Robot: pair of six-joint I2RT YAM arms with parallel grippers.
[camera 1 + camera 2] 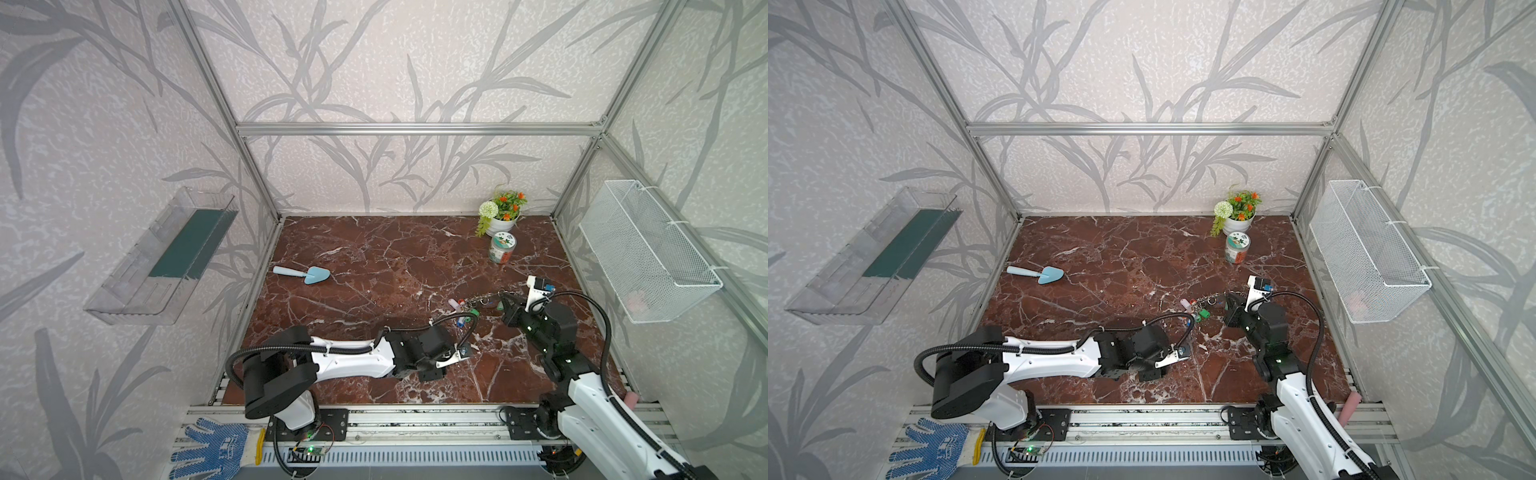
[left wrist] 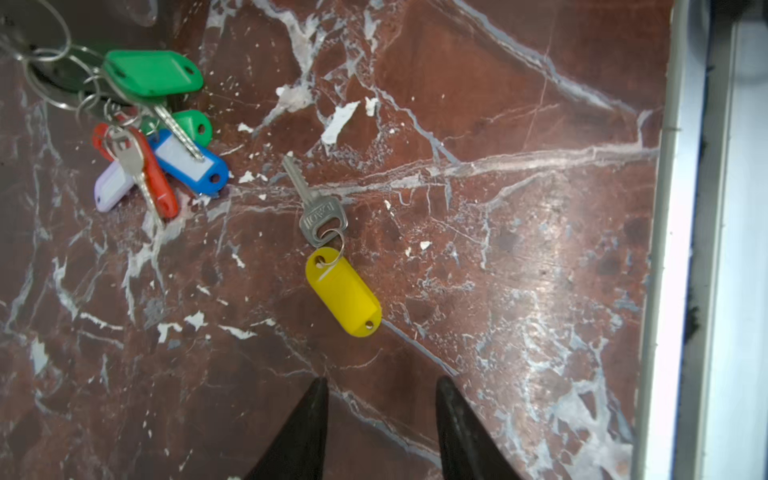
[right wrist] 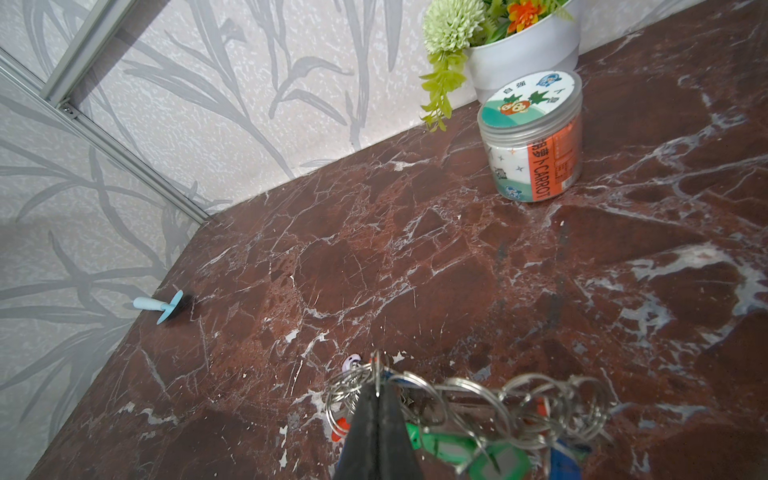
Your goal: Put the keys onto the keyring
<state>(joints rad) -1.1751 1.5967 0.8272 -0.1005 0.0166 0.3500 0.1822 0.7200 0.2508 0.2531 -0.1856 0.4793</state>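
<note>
The keys, one silvery key on a small split ring with a yellow tag, lie flat on the red marble. My left gripper hovers just short of the tag, open, with nothing between its fingers. The top views do not show the yellow tag. The keyring, a chain of thin metal rings with green, blue, red and white tags, lies further off. My right gripper is shut on a thin wire of the keyring. In both top views it sits at the keyring's right end.
A light blue trowel lies at the left. A labelled jar and a white flower pot stand at the back right. A wire basket and a clear shelf hang on the side walls. The table's front rail runs close beside the keys.
</note>
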